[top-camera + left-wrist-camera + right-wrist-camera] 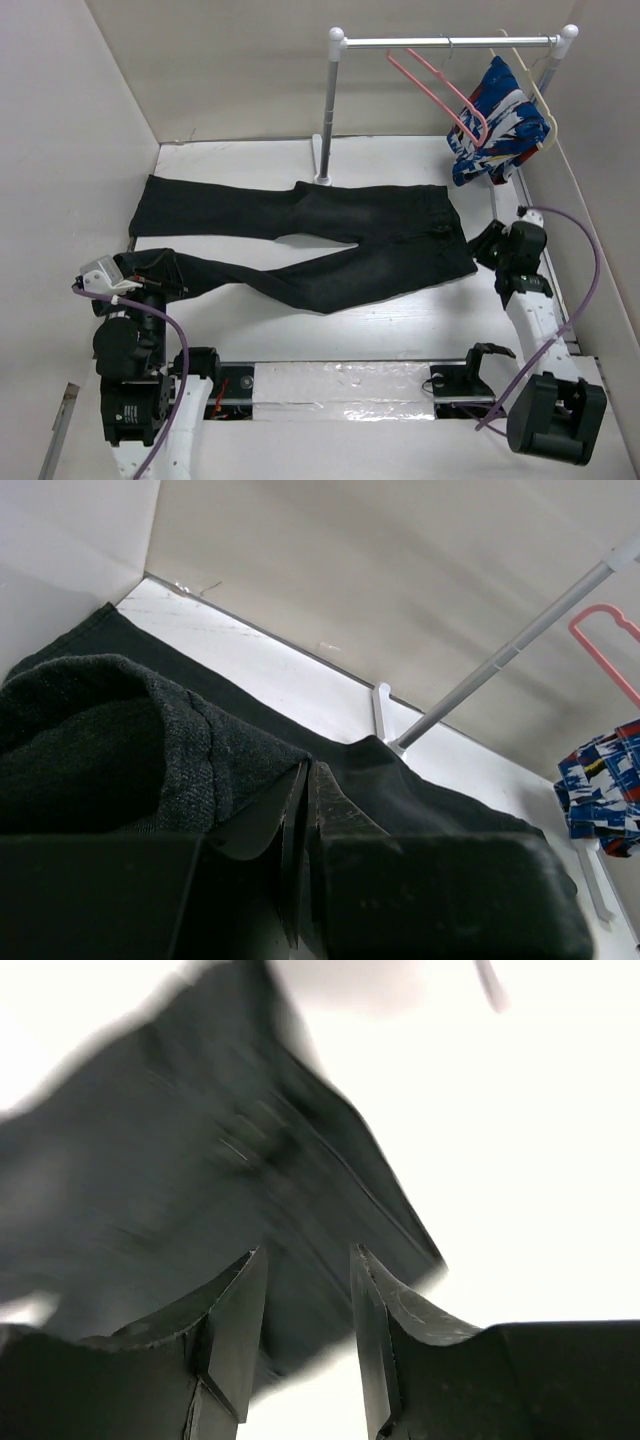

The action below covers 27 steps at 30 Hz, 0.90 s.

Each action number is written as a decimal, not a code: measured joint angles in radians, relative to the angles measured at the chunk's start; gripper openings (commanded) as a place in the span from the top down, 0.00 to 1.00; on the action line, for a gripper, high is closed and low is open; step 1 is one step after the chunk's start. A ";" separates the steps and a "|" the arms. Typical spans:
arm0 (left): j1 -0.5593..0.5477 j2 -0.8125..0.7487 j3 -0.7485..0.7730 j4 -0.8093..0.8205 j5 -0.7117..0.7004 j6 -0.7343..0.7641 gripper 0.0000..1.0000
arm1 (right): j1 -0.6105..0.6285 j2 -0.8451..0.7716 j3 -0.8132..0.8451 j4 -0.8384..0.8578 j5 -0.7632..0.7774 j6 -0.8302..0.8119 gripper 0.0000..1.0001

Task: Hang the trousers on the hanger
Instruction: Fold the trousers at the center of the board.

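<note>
trousers (350, 230) blk | hanger (430, 98) pink | garment (495, 120) blue/wht/red patt | table (400, 330) wht

One pair of black trousers (330, 240), with two legs, lay on the single bench (400, 320). Two hangers hung from one rail (450, 42): one pink hanger (440, 80) and one cream-white hanger (535, 95). There was one patterned garment (495, 125). Two uprights (327, 110) carried the rail. Two arms stood at the near edge, a left arm (130, 350) and a right arm (535, 310), each with one two-fingered claw: the left claw (310, 810) and the right claw (305, 1300)
</note>
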 measured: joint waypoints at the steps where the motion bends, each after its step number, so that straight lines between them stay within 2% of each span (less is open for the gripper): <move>1: -0.004 -0.001 -0.001 0.000 -0.001 0.000 1.00 | -0.009 -0.017 -0.036 -0.023 0.003 0.005 0.48; 4: -0.012 -0.006 -0.003 0.000 -0.004 0.000 1.00 | -0.024 -0.016 -0.108 -0.093 0.025 0.041 0.42; 9: -0.032 -0.020 -0.003 0.000 -0.027 0.003 1.00 | -0.059 0.062 -0.129 -0.107 0.044 0.082 0.41; 15: -0.040 -0.025 -0.003 0.000 -0.047 0.005 1.00 | -0.082 0.214 -0.132 0.003 0.024 0.126 0.49; 17: -0.040 -0.025 -0.003 -0.001 -0.054 0.005 1.00 | -0.082 0.239 -0.129 0.042 0.022 0.135 0.53; 22: -0.040 -0.027 -0.003 -0.001 -0.062 0.005 1.00 | -0.083 0.277 -0.124 0.066 0.024 0.150 0.91; 25: -0.040 -0.029 -0.004 -0.001 -0.064 0.005 1.00 | -0.097 0.230 -0.120 0.018 0.038 0.153 0.98; 27: -0.040 -0.030 -0.008 -0.001 -0.064 0.005 1.00 | -0.119 0.152 -0.108 -0.053 0.064 0.149 0.98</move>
